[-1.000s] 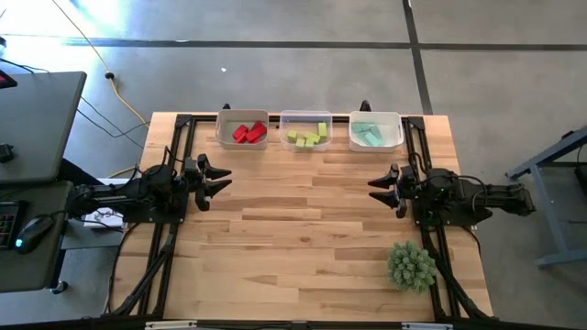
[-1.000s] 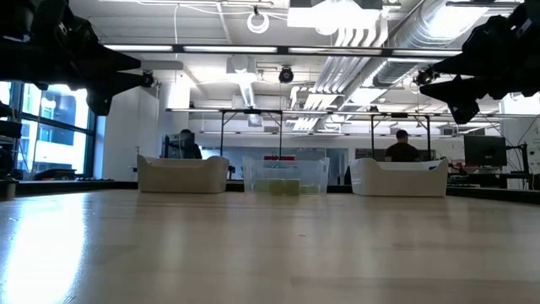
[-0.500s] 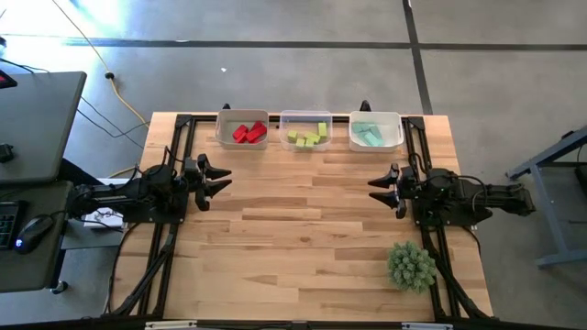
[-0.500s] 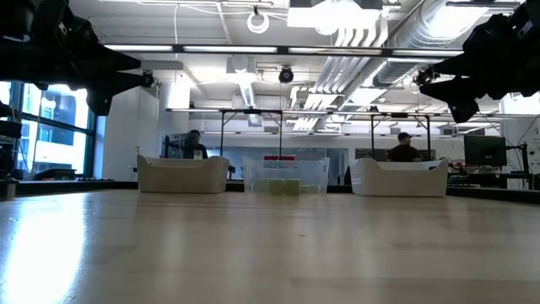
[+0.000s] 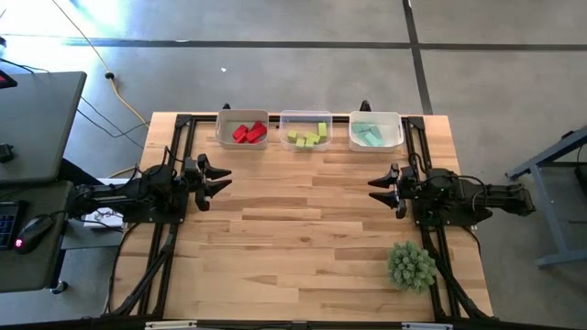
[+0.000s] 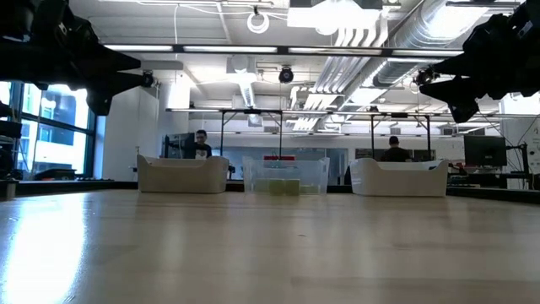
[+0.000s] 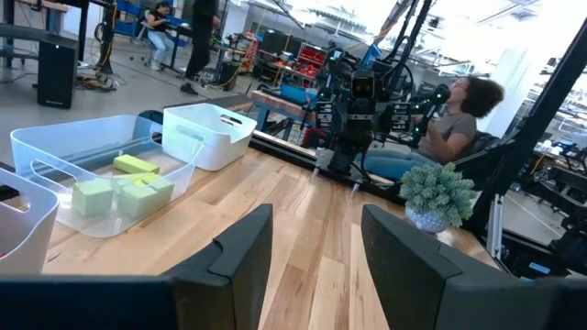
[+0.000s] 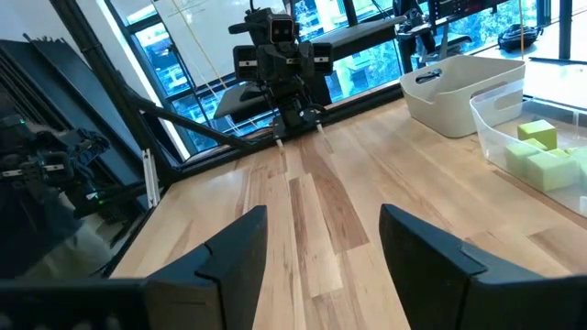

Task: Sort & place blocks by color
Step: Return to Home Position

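Note:
Three bins stand in a row at the table's far edge. The left white bin (image 5: 242, 130) holds red blocks (image 5: 249, 132), the clear middle bin (image 5: 305, 131) holds yellow-green blocks (image 5: 307, 137), and the right white bin (image 5: 376, 132) holds teal blocks (image 5: 369, 135). My left gripper (image 5: 220, 180) hovers open at the table's left side, pointing level toward the middle, with nothing between its fingers. My right gripper (image 5: 378, 188) hovers open at the right side, facing it, also with nothing in it. In the left wrist view the yellow-green blocks (image 7: 124, 188) lie in the clear bin.
A spiky green plant-like ball (image 5: 411, 265) sits near the table's right front corner. The wooden tabletop (image 5: 303, 220) stretches between the two arms. Black frame rails (image 5: 174, 137) run along the table's sides. People sit in the room beyond the table.

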